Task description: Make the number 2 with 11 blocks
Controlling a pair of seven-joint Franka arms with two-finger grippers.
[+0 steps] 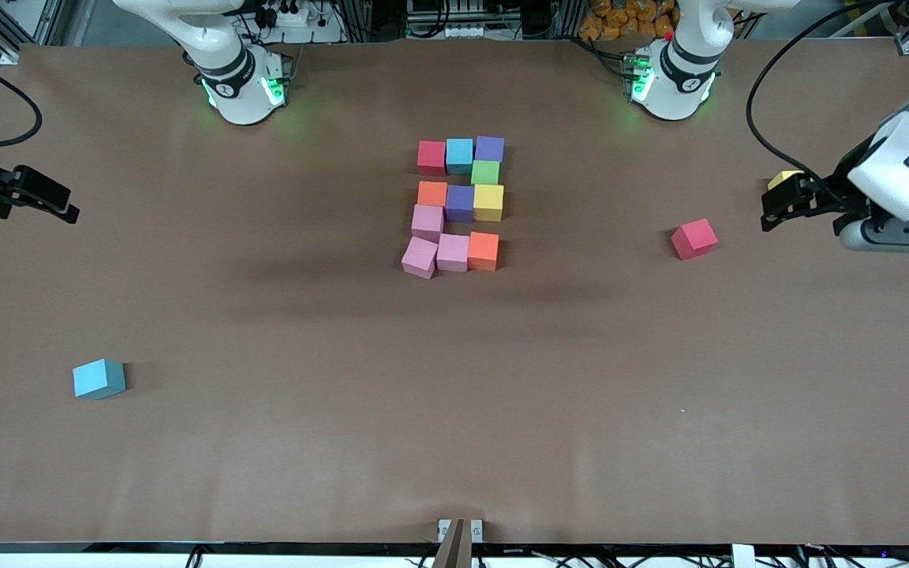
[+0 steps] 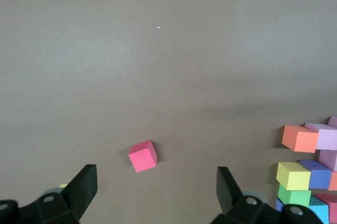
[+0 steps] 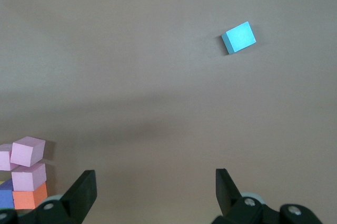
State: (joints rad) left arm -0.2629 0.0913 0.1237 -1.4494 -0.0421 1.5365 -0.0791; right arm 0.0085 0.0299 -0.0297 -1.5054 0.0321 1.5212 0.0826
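The number 2 (image 1: 458, 203) lies mid-table, built of several blocks: red (image 1: 431, 156), light blue (image 1: 459, 155) and purple (image 1: 489, 147) in the row nearest the robots, and pink, pink and orange (image 1: 483, 251) in the row nearest the front camera. My left gripper (image 1: 770, 209) hovers open and empty at the left arm's end of the table. In the left wrist view the left gripper (image 2: 157, 187) faces a loose red block (image 2: 142, 156). My right gripper (image 1: 60, 203) waits open and empty at the right arm's end; from the right wrist the right gripper (image 3: 156, 190) has only bare table between its fingers.
A loose red block (image 1: 693, 239) lies between the digit and the left gripper. A yellow block (image 1: 783, 178) is partly hidden by that gripper. A loose light blue block (image 1: 99, 379) sits nearer the front camera, toward the right arm's end, also in the right wrist view (image 3: 239, 37).
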